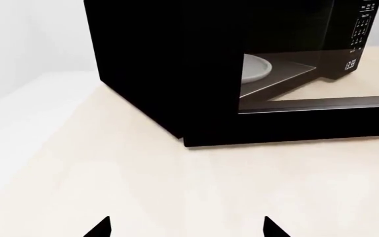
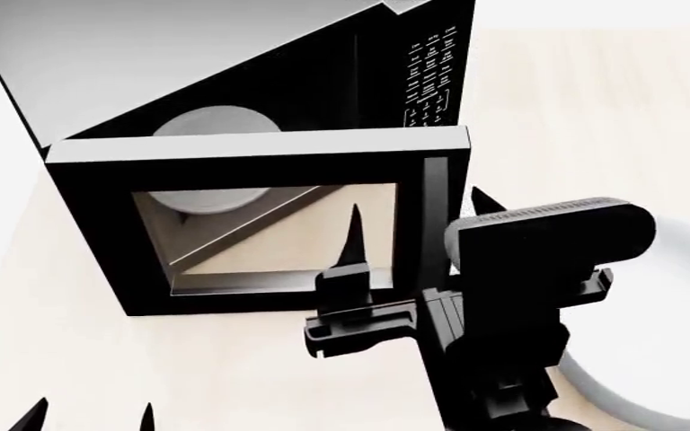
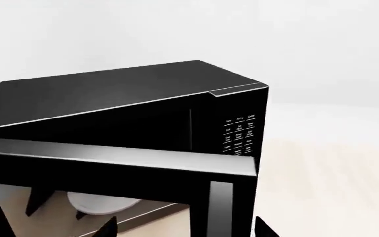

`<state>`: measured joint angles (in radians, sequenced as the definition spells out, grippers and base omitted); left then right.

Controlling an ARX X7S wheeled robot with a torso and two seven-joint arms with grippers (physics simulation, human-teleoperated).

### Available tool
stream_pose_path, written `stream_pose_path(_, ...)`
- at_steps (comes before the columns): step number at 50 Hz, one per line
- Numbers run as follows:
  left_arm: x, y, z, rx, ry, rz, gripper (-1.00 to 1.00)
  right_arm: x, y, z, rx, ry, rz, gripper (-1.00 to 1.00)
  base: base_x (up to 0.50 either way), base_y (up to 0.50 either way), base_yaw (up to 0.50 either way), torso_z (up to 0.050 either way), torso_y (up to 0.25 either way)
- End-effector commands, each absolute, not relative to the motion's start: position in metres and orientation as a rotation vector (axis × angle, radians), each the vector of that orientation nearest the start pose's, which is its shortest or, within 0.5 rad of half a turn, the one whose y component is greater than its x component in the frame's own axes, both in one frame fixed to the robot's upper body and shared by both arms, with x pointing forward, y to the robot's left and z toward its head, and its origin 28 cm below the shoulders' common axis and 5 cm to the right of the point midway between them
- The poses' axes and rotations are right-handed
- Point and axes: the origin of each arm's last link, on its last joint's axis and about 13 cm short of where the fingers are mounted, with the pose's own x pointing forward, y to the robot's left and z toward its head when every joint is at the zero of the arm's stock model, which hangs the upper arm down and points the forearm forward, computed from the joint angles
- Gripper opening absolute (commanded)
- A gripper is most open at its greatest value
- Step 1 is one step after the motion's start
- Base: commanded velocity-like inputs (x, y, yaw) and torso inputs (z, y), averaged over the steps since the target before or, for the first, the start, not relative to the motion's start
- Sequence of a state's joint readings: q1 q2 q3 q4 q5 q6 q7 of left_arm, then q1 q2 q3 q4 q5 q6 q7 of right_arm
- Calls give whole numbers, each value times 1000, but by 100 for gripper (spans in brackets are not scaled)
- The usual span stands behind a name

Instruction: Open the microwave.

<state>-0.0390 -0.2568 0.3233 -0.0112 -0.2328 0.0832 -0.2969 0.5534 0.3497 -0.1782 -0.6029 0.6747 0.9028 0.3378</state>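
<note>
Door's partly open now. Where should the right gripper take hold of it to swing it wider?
Grip the vertical handle on the free edge of the microwave door, farthest from the hinge. Come from the front: the right gripper appears to straddle the bar already, one finger before the window.

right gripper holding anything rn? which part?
The right gripper stands at the microwave door's handle, one fingertip either side. Whether the pads actually clamp the handle can't be told. Door is swung open. The left gripper holds nothing.
</note>
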Motion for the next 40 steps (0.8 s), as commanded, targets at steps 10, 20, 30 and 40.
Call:
stream_pose_path(10, 211, 205, 12, 22, -12, -4, 100, 219, -100, 234, -42, -190, 231, 100, 0, 0, 0, 0, 0)
stream_pose_path(20, 210, 204, 12, 21, -13, -7, 100, 218, -99, 286, -65, -193, 292, 100, 0, 0, 0, 0, 0)
stream_pose_path(30, 209, 204, 13, 21, -15, -8, 100, 231, -96, 331, -117, -181, 256, 100, 0, 0, 0, 0, 0)
stream_pose_path(40, 207, 204, 13, 20, -15, -8, 100, 266, -100, 372, -278, -106, 197, 100, 0, 0, 0, 0, 0)
